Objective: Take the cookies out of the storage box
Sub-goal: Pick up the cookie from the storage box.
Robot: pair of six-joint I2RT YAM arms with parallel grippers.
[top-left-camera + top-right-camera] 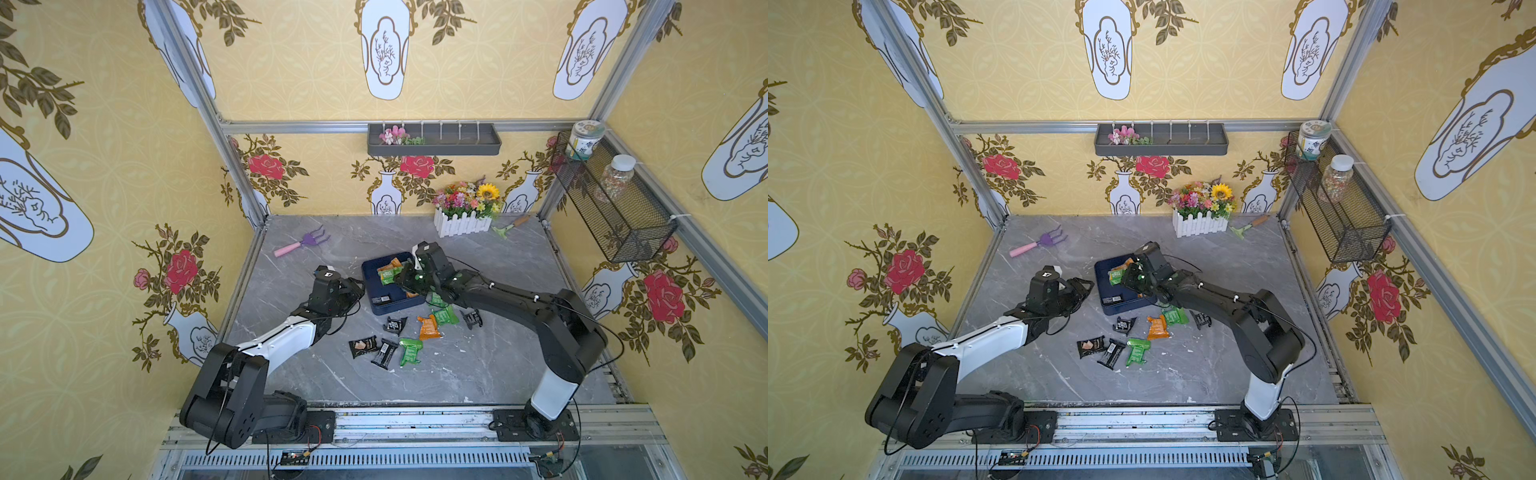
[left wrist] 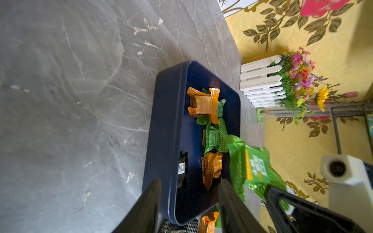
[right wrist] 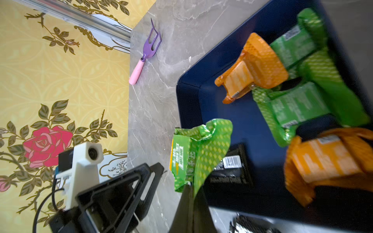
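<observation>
Pinching a green cookie packet (image 3: 201, 149), right hand (image 3: 190, 188) above storage box (image 3: 252, 121), left hand (image 1: 354, 291) open.

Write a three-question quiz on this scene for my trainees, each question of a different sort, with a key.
1. True or false: the right hand holds an orange packet above the storage box.
2. Where does the purple rake lie? A in the storage box; B on the table; C in the wire basket.
3. Fill in: the left hand has its jaws ____.
Key: 1 false, it grips a green packet; 2 B; 3 open.
</observation>
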